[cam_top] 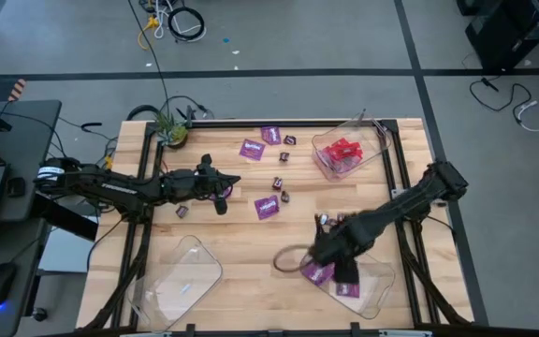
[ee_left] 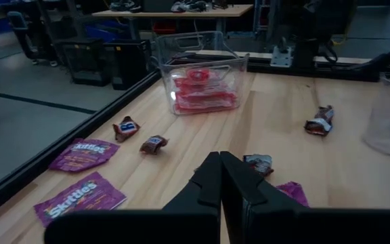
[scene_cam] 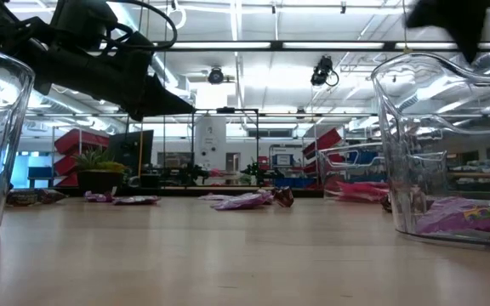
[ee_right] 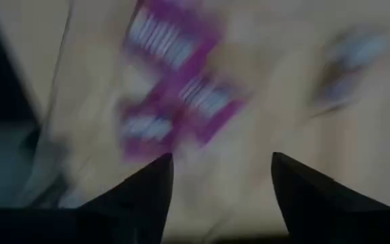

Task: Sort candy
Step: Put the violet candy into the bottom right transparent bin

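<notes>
Purple candy packets (cam_top: 252, 148) (cam_top: 268, 207) and small brown pieces (cam_top: 283, 156) lie flat on the wooden table. Red packets (cam_top: 342, 153) fill the clear tray at the far right. More purple packets (cam_top: 319, 272) (ee_right: 175, 81) lie in the near-right clear tray (cam_top: 374, 285). My right gripper (cam_top: 330, 251) (ee_right: 220, 163) hangs open above them, pointing down, with nothing between its fingers. My left gripper (cam_top: 223, 192) (ee_left: 221, 179) is shut and empty, held level above the table's left middle. A purple packet (ee_left: 293, 193) and a brown piece (ee_left: 257, 163) lie just past it.
An empty clear tray (cam_top: 181, 281) stands near the front left. A small plant (cam_top: 169, 129) sits at the far left corner. Black frame rails (cam_top: 396, 159) run along the table's sides. One brown piece (cam_top: 182, 212) lies under the left arm.
</notes>
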